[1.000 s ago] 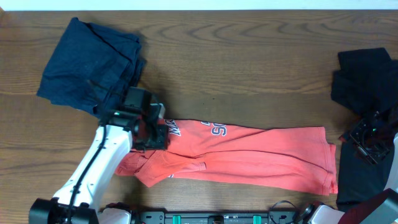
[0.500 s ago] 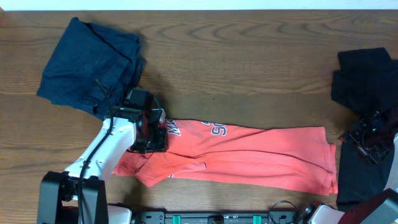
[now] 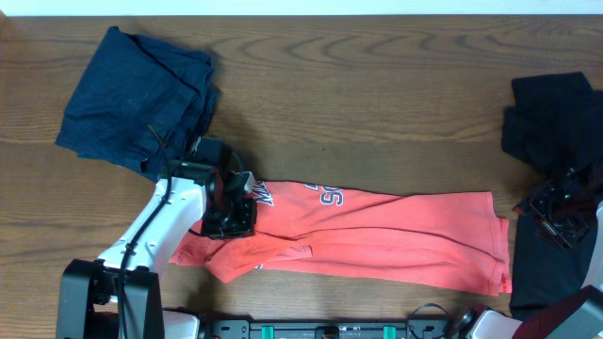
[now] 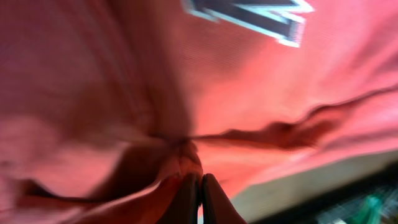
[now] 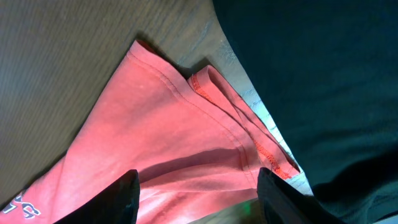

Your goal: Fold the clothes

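The coral-red T-shirt (image 3: 377,240) lies folded into a long band across the front of the table, its white lettering (image 3: 330,196) near the left end. My left gripper (image 3: 231,213) sits on the shirt's left end. In the left wrist view its fingertips (image 4: 200,198) are pressed together, pinching a raised fold of red fabric (image 4: 180,155). My right gripper (image 3: 558,209) hovers by the shirt's right end. Seen from the right wrist, it (image 5: 199,199) is open above the hemmed corner of the shirt (image 5: 205,134), with nothing between its fingers.
A dark navy garment (image 3: 132,99) lies crumpled at the back left, close behind the left arm. Black clothes (image 3: 556,113) are piled at the right edge, and more black fabric (image 5: 323,74) lies beside the shirt's right hem.
My left gripper has slid a little down onto the shirt's left end and closed on a fold of it. The right arm has not moved.
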{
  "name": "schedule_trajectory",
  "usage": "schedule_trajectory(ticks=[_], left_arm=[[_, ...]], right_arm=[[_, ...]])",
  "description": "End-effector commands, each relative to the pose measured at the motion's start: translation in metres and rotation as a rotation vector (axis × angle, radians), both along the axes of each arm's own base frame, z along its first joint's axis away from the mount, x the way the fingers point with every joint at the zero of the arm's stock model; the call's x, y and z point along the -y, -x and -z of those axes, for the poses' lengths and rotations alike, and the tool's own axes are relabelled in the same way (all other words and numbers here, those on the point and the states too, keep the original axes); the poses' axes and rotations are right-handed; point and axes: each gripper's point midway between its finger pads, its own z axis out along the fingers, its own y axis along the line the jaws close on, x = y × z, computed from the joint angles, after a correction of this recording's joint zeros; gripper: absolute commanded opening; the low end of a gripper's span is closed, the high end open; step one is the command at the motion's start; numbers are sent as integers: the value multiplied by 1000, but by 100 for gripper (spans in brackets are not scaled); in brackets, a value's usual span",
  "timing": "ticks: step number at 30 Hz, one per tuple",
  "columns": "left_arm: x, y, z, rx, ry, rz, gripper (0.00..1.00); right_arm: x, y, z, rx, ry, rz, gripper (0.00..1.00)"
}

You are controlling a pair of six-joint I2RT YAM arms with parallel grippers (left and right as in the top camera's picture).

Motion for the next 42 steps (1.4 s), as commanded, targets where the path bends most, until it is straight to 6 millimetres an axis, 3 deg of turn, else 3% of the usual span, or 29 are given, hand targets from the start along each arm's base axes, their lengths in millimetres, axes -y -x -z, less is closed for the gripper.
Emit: schedule_trajectory(ticks=[1, 8, 22, 25, 29, 32, 38, 42], left_arm=[[31, -21, -33, 70, 171, 43, 6], [68, -24, -55, 167, 208, 223, 6], [134, -3, -60, 301, 264, 490, 6], [118, -9, -48, 298, 126, 443, 6], [76, -25, -38, 275, -71, 288, 8], [50, -40, -40, 273, -131, 147, 27], [25, -48, -26, 243, -165, 73, 54], [13, -39, -3, 185, -229, 78, 58]], right_arm=[[-1, 0, -1, 13, 0, -10, 59], [0, 0, -1, 14, 1, -10, 59], [0, -1, -1, 16, 2, -10, 60], [0, 0, -1, 15, 2, -10, 60], [-1, 0, -1, 14, -1, -10, 60], [-2, -1, -2, 19, -6, -10, 60], [-2, -1, -2, 19, -6, -10, 60], [-2, -1, -2, 18, -7, -10, 60]])
